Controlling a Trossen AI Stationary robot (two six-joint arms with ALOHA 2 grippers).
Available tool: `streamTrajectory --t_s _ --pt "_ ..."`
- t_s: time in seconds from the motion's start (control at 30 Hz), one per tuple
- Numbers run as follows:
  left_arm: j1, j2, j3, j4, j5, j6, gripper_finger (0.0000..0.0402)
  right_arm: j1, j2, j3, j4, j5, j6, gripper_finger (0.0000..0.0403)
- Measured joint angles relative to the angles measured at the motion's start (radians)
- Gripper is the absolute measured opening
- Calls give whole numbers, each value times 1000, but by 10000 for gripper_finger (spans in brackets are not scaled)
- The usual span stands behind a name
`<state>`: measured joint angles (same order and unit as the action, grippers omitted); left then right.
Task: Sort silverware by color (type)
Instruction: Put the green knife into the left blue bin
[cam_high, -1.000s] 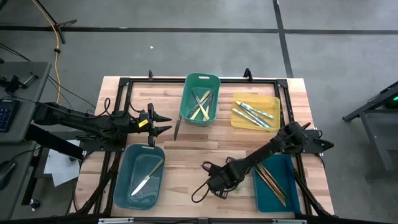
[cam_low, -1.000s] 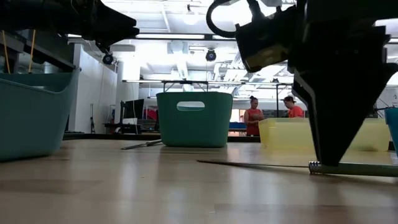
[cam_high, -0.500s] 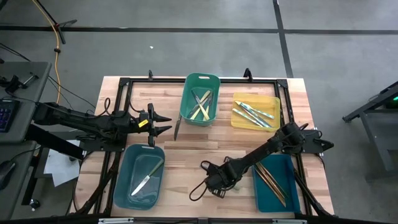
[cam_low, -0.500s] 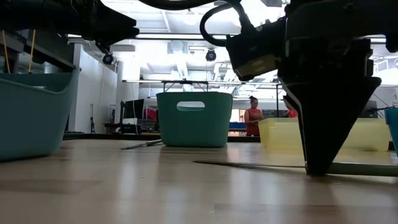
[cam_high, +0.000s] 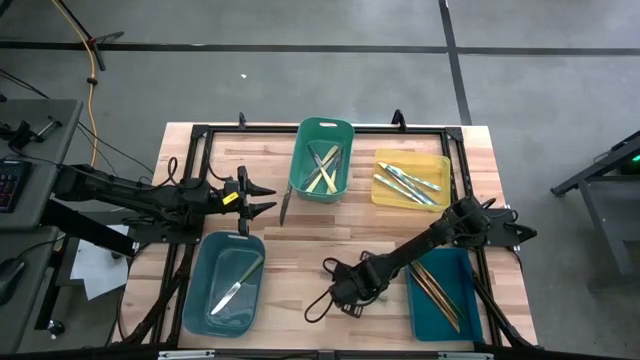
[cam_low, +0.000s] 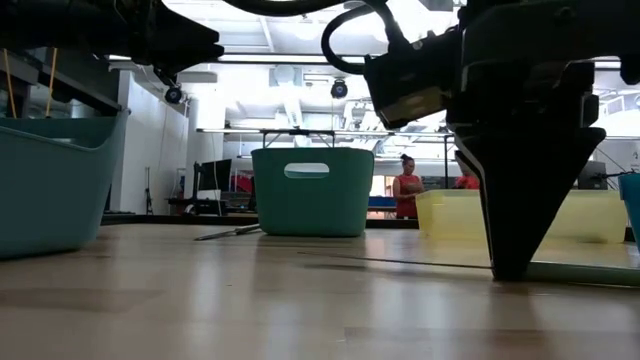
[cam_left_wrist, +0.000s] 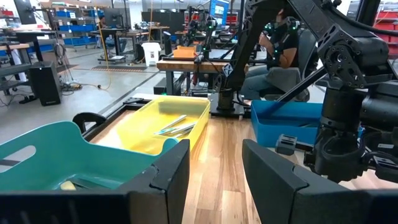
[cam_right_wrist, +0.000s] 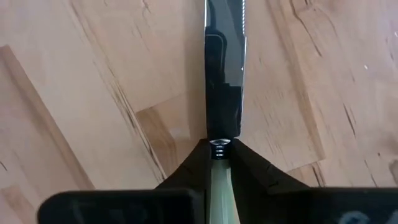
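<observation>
**Right hand clamps a knife low on the tabletop**

Wooden tabletop (cam_high: 300, 250) fills the frame's middle. At centre left, the left hand (cam_high: 262, 198) hovers, fingers apart. Lower centre, the right hand (cam_high: 331, 270) is closed on a pale-handled knife (cam_right_wrist: 224, 74) lying against the wood.

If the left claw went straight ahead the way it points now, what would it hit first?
Probably the right arm's base across the table; the left claw points level and would pass over the dark knife lying loose beside the green bin.

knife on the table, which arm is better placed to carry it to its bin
Right. Its end effector is already shut on the green-handled knife lying on the table. The left end effector hovers open, away beside the green bin.
</observation>
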<state>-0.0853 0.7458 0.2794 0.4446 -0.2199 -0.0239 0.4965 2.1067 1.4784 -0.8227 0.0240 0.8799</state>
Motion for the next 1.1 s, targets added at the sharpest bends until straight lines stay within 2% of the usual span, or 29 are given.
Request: streamTrajectory --t_s 0.13,0.3,0.5,1.1 --pt "0 0 0 0 0 0 140 0 1 0 0 0 -24 32" --pt "0 0 0 0 0 0 140 0 2 -1 0 0 -36 49" --pt "0 0 0 0 0 0 140 1 2 -2 0 14 -36 30" --pt "0 0 0 0 0 0 140 1 2 -2 0 20 -36 31"
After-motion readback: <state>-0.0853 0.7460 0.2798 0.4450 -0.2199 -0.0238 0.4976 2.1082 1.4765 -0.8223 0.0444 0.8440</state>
